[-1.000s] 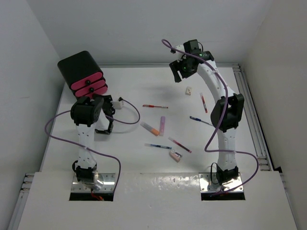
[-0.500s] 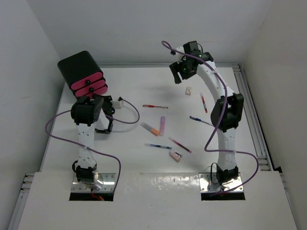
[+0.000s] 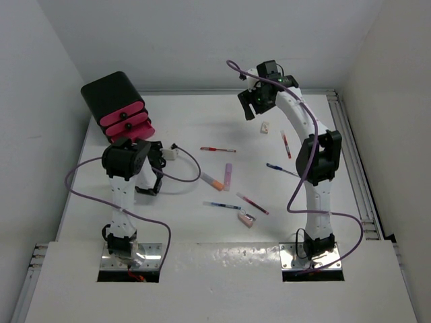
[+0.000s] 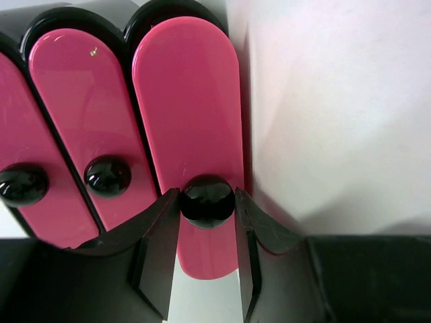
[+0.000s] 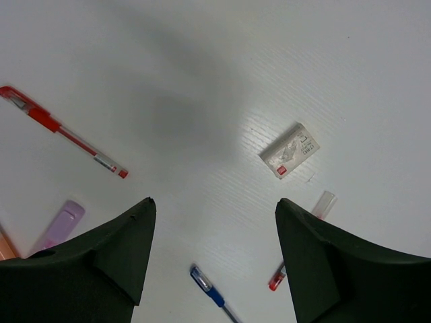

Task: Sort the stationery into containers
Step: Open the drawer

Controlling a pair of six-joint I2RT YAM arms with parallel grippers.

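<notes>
My left hand (image 4: 207,196) is clamped on the knob (image 4: 207,205) of the bottom pink drawer (image 4: 188,108); its cabinet (image 3: 111,93) sits at the tabletop's (image 3: 195,121) far left corner. I'd pull straight out, gently. My right hand (image 5: 214,202) hangs open above the white eraser (image 5: 289,151) near the far edge.

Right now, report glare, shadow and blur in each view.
Top external: sharp, with glare on the glossy near ledge and a soft shadow on the table. Left wrist: sheen on the pink drawers; the left gripper, shut on the knob, is dark. Right wrist: a broad soft shadow; the white eraser is crisp; the open right gripper is a black silhouette.
</notes>
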